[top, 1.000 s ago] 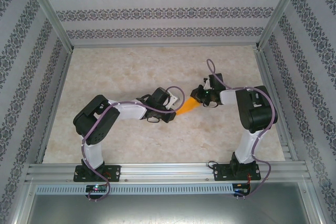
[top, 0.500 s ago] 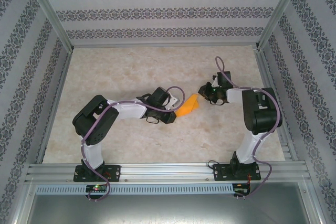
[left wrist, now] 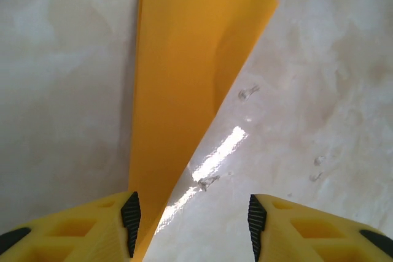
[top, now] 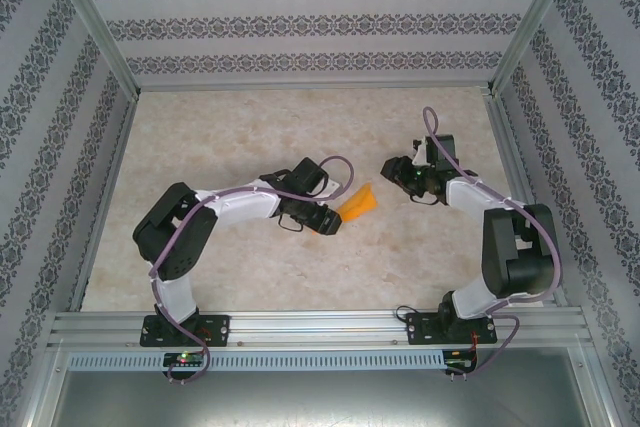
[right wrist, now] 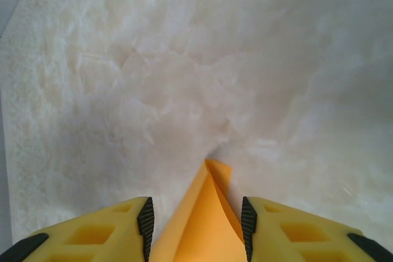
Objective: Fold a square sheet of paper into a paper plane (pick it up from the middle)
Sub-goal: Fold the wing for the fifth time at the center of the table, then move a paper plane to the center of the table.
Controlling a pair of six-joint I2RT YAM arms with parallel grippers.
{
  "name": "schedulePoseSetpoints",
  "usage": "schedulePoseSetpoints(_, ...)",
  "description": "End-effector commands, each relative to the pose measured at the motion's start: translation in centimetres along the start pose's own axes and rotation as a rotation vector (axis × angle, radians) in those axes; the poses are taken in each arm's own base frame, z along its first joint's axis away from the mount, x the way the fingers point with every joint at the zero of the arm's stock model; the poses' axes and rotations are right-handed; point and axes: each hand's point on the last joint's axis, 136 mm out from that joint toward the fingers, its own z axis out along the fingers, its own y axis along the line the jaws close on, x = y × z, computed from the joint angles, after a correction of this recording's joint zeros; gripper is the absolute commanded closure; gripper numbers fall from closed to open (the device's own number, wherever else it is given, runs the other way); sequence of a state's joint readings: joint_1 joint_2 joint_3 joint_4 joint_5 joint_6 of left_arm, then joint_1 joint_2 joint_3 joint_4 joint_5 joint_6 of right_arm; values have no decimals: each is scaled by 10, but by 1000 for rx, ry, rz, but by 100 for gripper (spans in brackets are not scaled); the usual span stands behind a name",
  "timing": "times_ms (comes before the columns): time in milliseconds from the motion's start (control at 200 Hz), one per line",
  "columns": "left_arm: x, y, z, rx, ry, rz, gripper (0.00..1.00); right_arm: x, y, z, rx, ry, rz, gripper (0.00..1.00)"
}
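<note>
The orange-yellow sheet of paper [top: 359, 201] is folded into a narrow pointed wedge and lies near the middle of the table. My left gripper [top: 335, 215] is just left of it and open. In the left wrist view the paper [left wrist: 184, 78] runs up from beside the left pad, and its near end sits unpinched between the left gripper's [left wrist: 191, 213] pads. My right gripper [top: 388, 166] stands up and to the right of the paper, also open. In the right wrist view a loose folded tip of the paper [right wrist: 209, 225] rises between the right gripper's [right wrist: 196, 216] spread pads, unpinched.
The marbled tabletop [top: 250, 127] is fenced by aluminium rails, with the front rail [top: 320, 322] by the arm bases. Patterned walls close off the back and both sides. The right arm's elbow [top: 520, 247] sits near the right rail.
Both grippers have opened and let go of the paper they held stretched between them. The right arm has drawn back to the right. The paper has settled by the left gripper.
</note>
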State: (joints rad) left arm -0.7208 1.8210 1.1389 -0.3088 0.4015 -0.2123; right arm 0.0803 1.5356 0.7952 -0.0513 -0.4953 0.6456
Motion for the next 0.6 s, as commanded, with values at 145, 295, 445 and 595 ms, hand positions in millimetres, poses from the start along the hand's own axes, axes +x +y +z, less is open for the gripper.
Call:
schedulePoseSetpoints(145,-15,-4,-6,-91,5,93,40,21,-13,-5,14,41,-1,52)
schedulePoseSetpoints(295,-19,-11,8,-84,39,119,40,25,-18,-4,18,46,5,50)
schedulePoseSetpoints(445,-24,3,19,-151,62,124,40,26,-20,-5,19,43,13,49)
schedulePoseSetpoints(595,-26,13,23,-203,76,119,44,26,-21,-5,12,46,15,49)
